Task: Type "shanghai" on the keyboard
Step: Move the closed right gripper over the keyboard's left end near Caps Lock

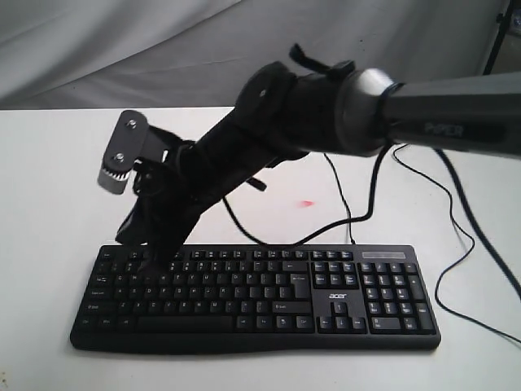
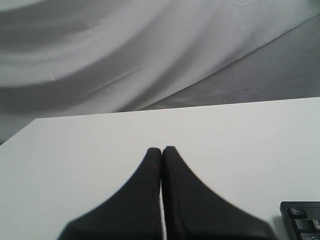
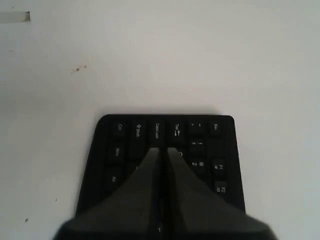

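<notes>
The black keyboard (image 1: 326, 305) with a white acer logo lies along the front of the white table. My right arm reaches across from the right. Its gripper (image 1: 153, 262) is shut and empty, with the tips at the letter keys at the keyboard's left end. In the right wrist view the shut right gripper (image 3: 163, 150) is just inside the Caps Lock and Tab keys of the keyboard (image 3: 220, 150); I cannot tell which key, if any, is touched. The left gripper (image 2: 161, 148) is shut and empty over bare table, with a corner of the keyboard (image 2: 302, 222) beside it. It does not show in the exterior view.
Thin black cables (image 1: 456, 236) loop over the table behind and right of the keyboard. A small red spot (image 1: 306, 203) marks the table behind it. Grey cloth (image 1: 122, 49) hangs behind the table's back edge. A tape strip (image 3: 14, 17) sits on the table.
</notes>
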Controlling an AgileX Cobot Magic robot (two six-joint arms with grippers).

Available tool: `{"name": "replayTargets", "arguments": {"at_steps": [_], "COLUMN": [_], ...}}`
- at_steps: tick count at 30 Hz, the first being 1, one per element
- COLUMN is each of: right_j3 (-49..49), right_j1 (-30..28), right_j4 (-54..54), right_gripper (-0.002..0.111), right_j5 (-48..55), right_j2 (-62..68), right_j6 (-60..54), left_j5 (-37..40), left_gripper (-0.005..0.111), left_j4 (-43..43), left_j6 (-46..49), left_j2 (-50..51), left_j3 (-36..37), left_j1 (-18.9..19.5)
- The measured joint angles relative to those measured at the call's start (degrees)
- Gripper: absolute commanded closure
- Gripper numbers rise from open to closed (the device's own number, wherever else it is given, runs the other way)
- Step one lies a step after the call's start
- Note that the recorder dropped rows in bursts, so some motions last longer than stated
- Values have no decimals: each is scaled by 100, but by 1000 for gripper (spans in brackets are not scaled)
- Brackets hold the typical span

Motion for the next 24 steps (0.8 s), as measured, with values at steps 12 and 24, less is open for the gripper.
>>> {"name": "replayTargets", "arguments": {"at_steps": [12, 24], "right_j3": [0, 0], "right_j1": [557, 557], "right_j4": [25, 58], "right_gripper": [108, 108], "right_j5": [-733, -904], "right_j2": [429, 675], "right_j6": [-11, 21], "left_j5": [0, 0], "left_gripper": [106, 106], "left_j4": [0, 0], "left_j6": [0, 0], "left_j2": [0, 0], "left_j3": [0, 0], "left_j1": [0, 0]}}
